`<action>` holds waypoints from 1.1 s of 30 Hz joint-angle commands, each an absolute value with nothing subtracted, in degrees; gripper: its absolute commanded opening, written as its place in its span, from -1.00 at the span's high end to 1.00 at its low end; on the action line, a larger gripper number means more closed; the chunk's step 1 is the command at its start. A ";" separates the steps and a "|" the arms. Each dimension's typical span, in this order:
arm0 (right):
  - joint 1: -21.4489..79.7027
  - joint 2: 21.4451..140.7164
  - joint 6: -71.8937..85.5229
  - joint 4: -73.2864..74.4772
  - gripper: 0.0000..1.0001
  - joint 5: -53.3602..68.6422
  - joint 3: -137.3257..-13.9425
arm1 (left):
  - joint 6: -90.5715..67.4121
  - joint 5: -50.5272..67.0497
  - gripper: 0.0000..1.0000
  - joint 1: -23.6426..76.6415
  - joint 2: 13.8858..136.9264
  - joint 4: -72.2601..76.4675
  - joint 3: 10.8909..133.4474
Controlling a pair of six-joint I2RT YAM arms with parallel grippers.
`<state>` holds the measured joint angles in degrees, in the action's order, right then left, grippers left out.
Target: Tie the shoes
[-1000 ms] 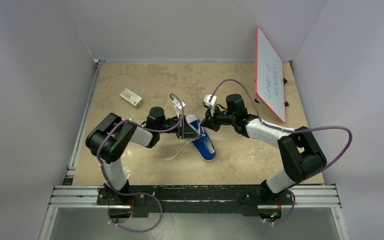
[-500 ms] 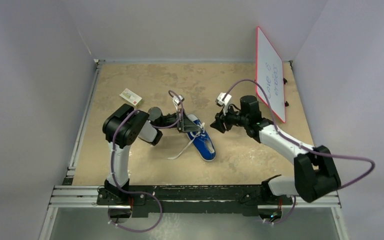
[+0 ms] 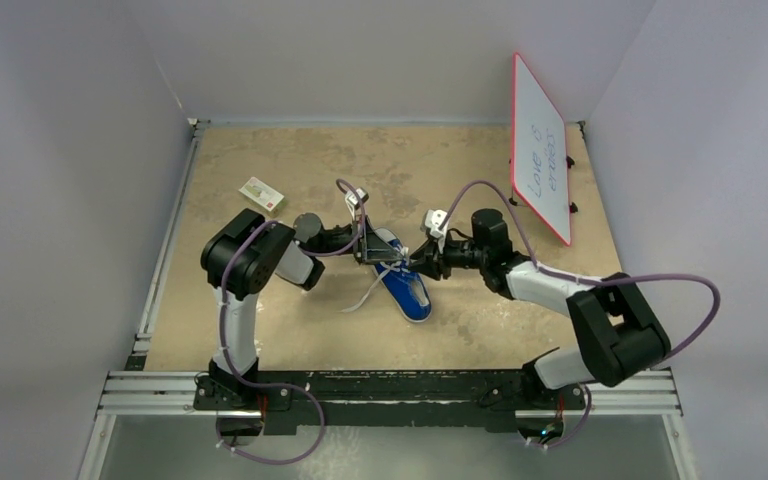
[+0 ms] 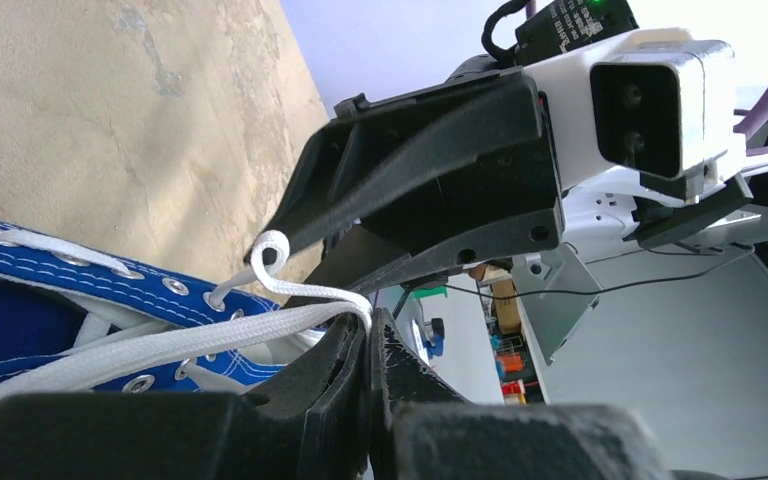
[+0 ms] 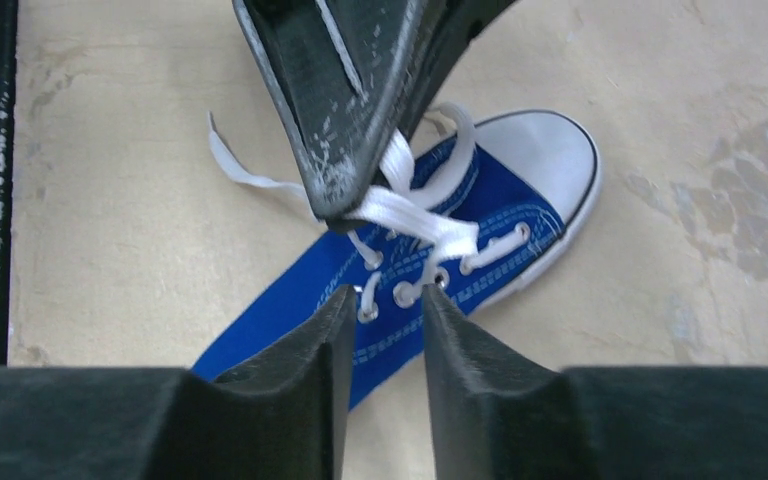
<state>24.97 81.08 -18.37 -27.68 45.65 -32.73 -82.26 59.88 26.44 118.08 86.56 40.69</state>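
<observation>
1. Blue sneaker (image 3: 412,293) lies mid-table, between both grippers
2. Left gripper (image 4: 370,322) is clamped on the white lace (image 4: 160,348), beside the eyelets
3. Right gripper (image 5: 384,300) hovers over the sneaker, jaws narrowly parted, apparently empty

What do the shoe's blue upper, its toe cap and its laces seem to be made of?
The blue upper looks like matte woven canvas, with white stitching. The toe cap is probably rubber: smooth, slightly glossy. The laces look like flat woven fabric, cotton or polyester.
</observation>
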 commanded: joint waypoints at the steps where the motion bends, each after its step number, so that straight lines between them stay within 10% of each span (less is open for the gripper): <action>1: 27.47 83.64 -15.41 -37.73 0.40 46.73 -34.86 | -83.23 59.34 0.91 27.10 115.76 99.26 40.60; 23: 27.96 87.75 -6.13 -51.77 0.82 42.40 -31.07 | -82.88 59.04 0.96 27.42 114.58 99.29 39.53; 33: 27.95 86.09 -4.96 -53.46 0.61 41.38 -27.61 | -83.10 58.44 0.97 27.41 114.27 99.24 39.98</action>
<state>27.75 87.57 -5.93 -48.69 42.48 -28.25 -82.98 59.22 27.14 117.08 86.63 39.27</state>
